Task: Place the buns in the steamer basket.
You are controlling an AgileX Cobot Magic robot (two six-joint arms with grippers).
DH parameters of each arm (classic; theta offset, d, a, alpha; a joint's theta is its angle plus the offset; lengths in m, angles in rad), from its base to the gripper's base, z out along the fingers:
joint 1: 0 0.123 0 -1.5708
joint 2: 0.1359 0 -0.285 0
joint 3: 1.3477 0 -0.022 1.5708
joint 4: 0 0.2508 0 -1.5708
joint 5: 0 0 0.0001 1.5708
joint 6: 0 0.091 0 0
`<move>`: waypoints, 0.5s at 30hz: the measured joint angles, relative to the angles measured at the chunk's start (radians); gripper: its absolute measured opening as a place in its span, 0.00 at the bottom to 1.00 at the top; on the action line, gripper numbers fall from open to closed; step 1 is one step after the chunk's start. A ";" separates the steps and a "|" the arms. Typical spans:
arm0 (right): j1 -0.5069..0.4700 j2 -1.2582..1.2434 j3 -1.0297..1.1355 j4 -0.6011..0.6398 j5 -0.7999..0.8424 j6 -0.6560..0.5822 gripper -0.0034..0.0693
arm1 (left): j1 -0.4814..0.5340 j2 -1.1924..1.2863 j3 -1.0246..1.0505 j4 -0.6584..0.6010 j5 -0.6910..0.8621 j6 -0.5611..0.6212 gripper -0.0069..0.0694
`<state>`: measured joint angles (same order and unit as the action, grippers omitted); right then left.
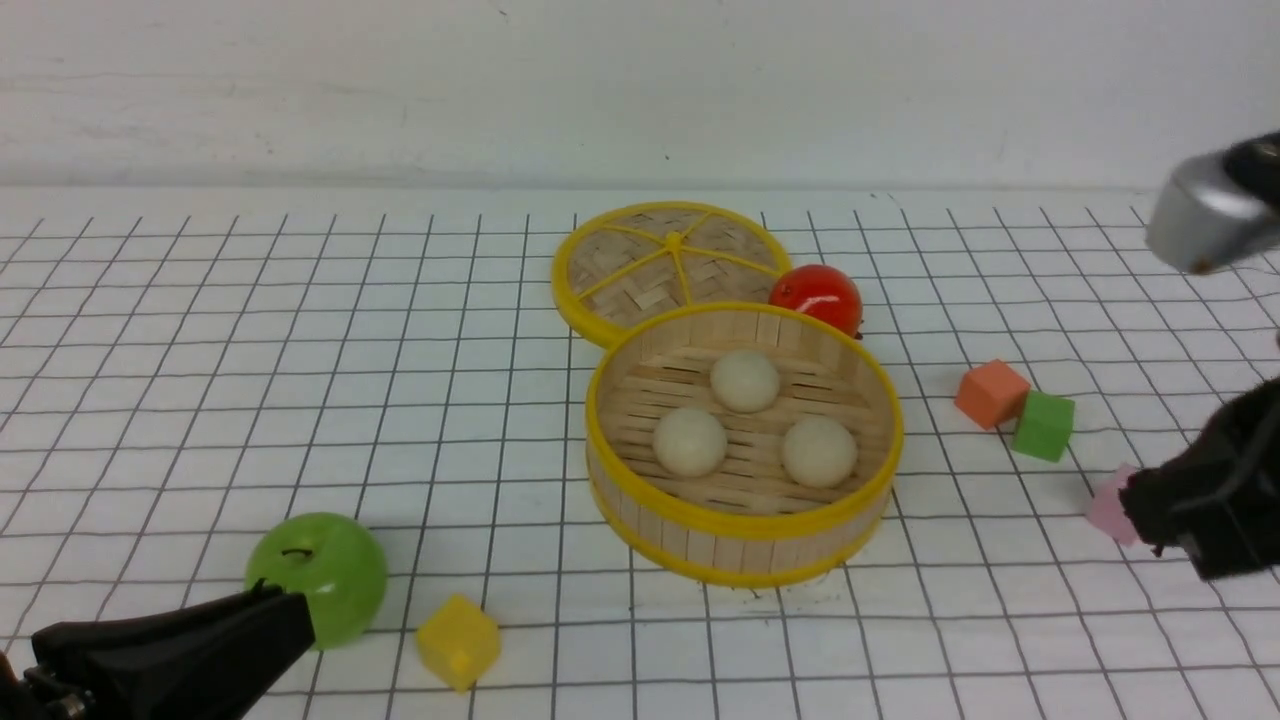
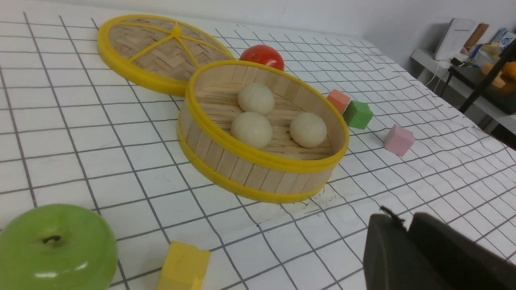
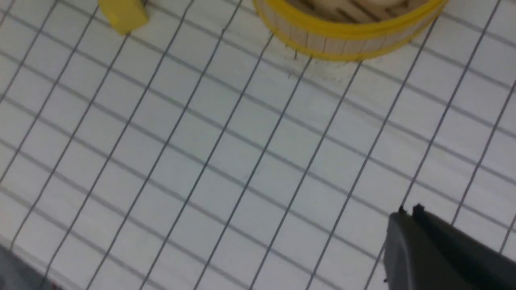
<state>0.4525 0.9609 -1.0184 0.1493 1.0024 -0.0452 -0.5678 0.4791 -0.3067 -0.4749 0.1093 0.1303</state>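
Note:
Three cream-white buns lie inside the steamer basket (image 1: 742,540) at the table's middle: one at the back (image 1: 745,380), one front left (image 1: 690,441), one front right (image 1: 819,450). The basket (image 2: 258,177) and buns (image 2: 252,129) also show in the left wrist view; its wall (image 3: 346,38) and part of its inside show in the right wrist view. My left gripper (image 1: 290,620) is shut and empty at the near left, beside the green apple. Its tips (image 2: 403,219) are closed together. My right gripper (image 1: 1140,505) is shut and empty at the right, by the pink cube; its tips (image 3: 409,213) are together.
The woven lid (image 1: 670,265) lies behind the basket with a red tomato (image 1: 817,296) beside it. A green apple (image 1: 325,575) and yellow cube (image 1: 458,640) sit near left. Orange (image 1: 990,393), green (image 1: 1043,425) and pink (image 1: 1110,505) cubes sit right.

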 joint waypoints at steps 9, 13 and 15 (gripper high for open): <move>-0.259 -0.724 0.842 -0.007 -0.709 -0.003 0.03 | 0.000 0.000 0.000 0.000 0.009 0.000 0.19; -0.348 -0.905 1.028 -0.006 -0.705 0.000 0.03 | 0.000 0.000 0.000 0.000 0.010 0.000 0.19; -0.374 -0.947 1.041 -0.006 -0.644 0.006 0.03 | 0.000 0.000 0.000 0.000 0.010 0.000 0.19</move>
<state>0.0780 0.0137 0.0230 0.1437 0.3585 -0.0390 -0.5678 0.4791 -0.3067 -0.4749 0.1191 0.1303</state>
